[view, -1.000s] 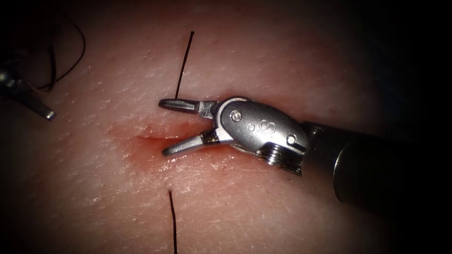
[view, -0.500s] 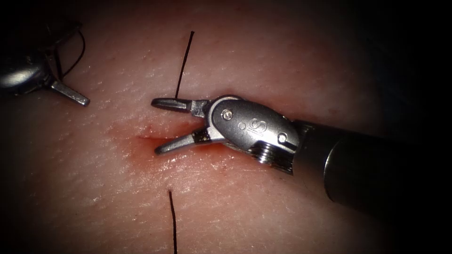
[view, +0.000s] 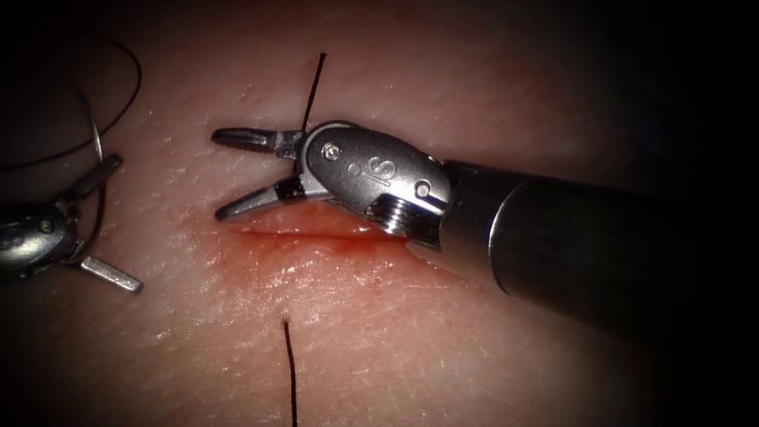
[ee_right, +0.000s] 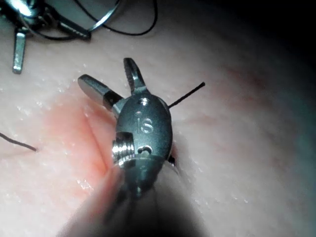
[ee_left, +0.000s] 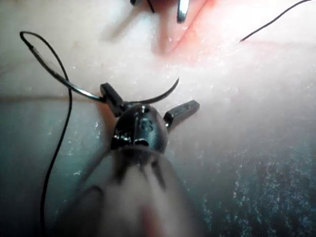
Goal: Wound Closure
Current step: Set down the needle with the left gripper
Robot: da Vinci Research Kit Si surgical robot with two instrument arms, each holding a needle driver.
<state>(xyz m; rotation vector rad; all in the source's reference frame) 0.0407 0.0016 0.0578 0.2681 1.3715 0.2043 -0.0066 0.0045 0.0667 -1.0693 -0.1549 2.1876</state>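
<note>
1. Endoscope: the right tool (view: pixel 229 174), marked "S" on its clevis, gapes wide and empty above the cut (view: pixel 316 231); the left tool (view: pixel 111 221), also spread, sits left.
2. Left wrist: the curved needle (ee_left: pixel 98 91) lies across the left tool's open jaws, off the tissue (ee_left: pixel 256 98), thread (ee_left: pixel 59 143) trailing.
3. Right wrist: "S" reads again; two cut thread ends (ee_right: pixel 185 96) flank the cut.

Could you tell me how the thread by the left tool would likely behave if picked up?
The thread is probably floppy: it lies in loose curves on the tissue. Likely light, trailing the needle, which lies at the open left tool, out of the tissue. The open right tool holds nothing.
</note>
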